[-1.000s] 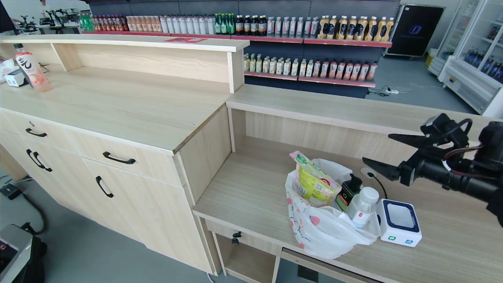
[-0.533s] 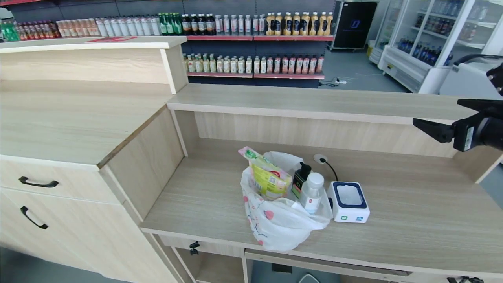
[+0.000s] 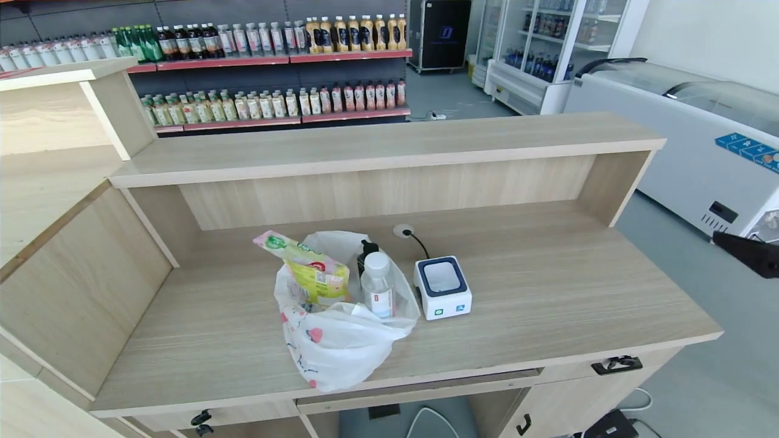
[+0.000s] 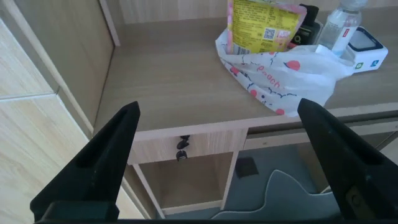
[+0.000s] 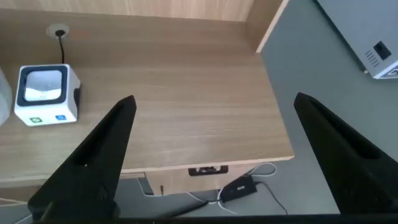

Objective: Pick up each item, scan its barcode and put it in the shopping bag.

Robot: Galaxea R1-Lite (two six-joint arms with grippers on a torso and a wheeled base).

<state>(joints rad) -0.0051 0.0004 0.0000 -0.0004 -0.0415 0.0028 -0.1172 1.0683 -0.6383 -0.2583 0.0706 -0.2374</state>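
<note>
Three items sit in the bag [image 3: 341,340], just left of the scanner [image 3: 442,286]: pouch [image 3: 316,277], pump bottle [image 3: 367,249], clear bottle [image 3: 378,295]. Left gripper [image 4: 219,106] hangs spread wide and empty, well left of the scanner, high off the counter [image 3: 548,286] front. Right gripper [image 5: 216,98] is spread too, holding nothing, well right of the scanner. Packing looks about done. If you reach in, come from above, stay off the bag handles and the cable [image 3: 420,243] behind the scanner, and don't tip the clear bottle.
</note>
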